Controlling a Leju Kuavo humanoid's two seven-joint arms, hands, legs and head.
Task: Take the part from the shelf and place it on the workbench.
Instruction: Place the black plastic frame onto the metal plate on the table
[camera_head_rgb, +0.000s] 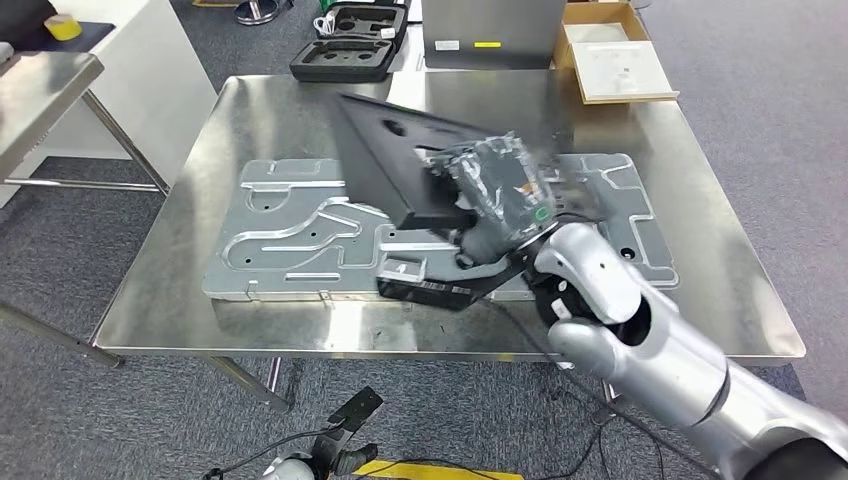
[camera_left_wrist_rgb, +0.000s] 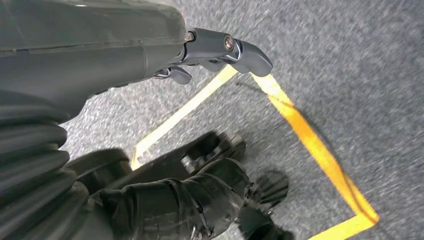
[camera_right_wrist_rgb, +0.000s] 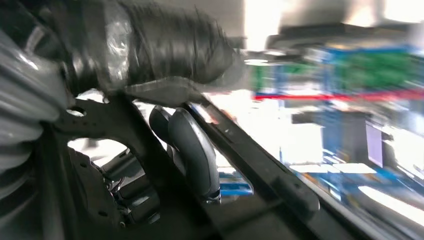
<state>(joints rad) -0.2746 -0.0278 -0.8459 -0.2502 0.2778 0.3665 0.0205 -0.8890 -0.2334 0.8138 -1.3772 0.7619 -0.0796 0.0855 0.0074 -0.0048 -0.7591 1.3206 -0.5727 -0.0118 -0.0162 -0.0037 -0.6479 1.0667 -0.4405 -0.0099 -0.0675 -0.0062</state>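
Even overhead light falls on the steel workbench (camera_head_rgb: 250, 120), which gives back a soft sheen with pale streaks and no hard glare; shadows beneath it on the carpet are faint; the right hand (camera_head_rgb: 495, 185) and the black part (camera_head_rgb: 400, 165) smear with motion; the right wrist view is heavily blurred, its background blown out white; the left wrist view is sharper, dimmer.

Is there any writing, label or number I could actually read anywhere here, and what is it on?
No text is legible anywhere.
White and yellow stickers on the grey case behind the workbench: too small to read.
Green mark on the right hand: blurred.
Coloured panels in the right wrist view: motion-blurred.
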